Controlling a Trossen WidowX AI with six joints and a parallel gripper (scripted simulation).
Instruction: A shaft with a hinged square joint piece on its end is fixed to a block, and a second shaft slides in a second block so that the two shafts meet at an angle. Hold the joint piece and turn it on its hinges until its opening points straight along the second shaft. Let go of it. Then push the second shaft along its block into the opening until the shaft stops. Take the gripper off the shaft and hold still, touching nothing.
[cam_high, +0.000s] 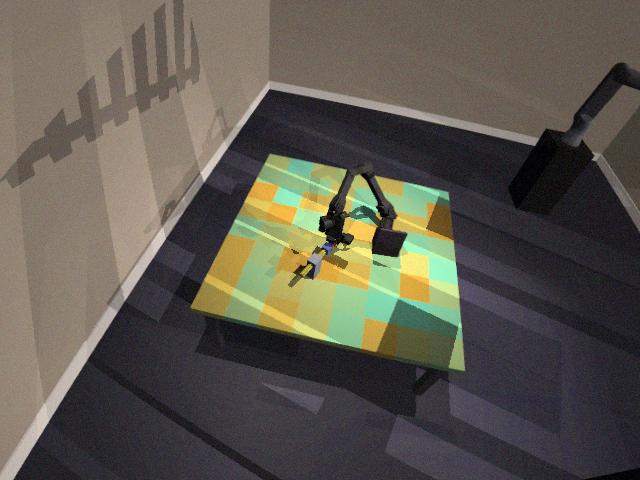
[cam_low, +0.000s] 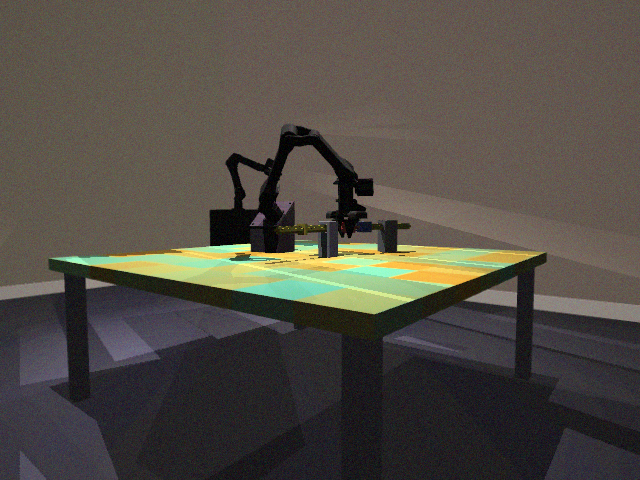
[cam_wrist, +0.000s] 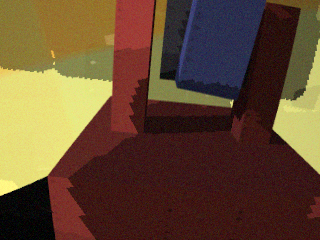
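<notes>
- Squarely at my claw is the small red, fork-shaped square joint piece (cam_high: 334, 243) (cam_low: 342, 227) (cam_wrist: 132, 65), its two prongs plain in the wrist view.
- My black parallel-jaw claw (cam_high: 336, 241) (cam_low: 348, 232) points down, its fingers partly open and clamped on the red piece.
- Between the prongs sits the end of a blue block-shaped coupling (cam_high: 327, 249) (cam_low: 364, 226) (cam_wrist: 222, 45), slightly tilted in my wrist view; it lies just beside my claw.
- Beyond the blue coupling, farther from my claw, a grey upright block (cam_high: 313, 265) (cam_low: 387, 237) carries the yellow fixed shaft (cam_high: 295, 280) (cam_low: 404, 225), which sticks out past it.
- On my claw's other side, near it, stands a second grey upright block (cam_low: 327, 239).
- Through that one runs the yellow second shaft (cam_low: 289, 229), with a thicker collar along it; most of the visible length lies on the side away from my claw. I can't tell exactly where its near end stops.
- Behind my claw, my arm arches back to a dark purplish base (cam_high: 390, 241) (cam_low: 287, 222).
- Under all of it is a square table with a green, yellow and orange patchwork top (cam_high: 330, 320) (cam_low: 310, 281).
</notes>
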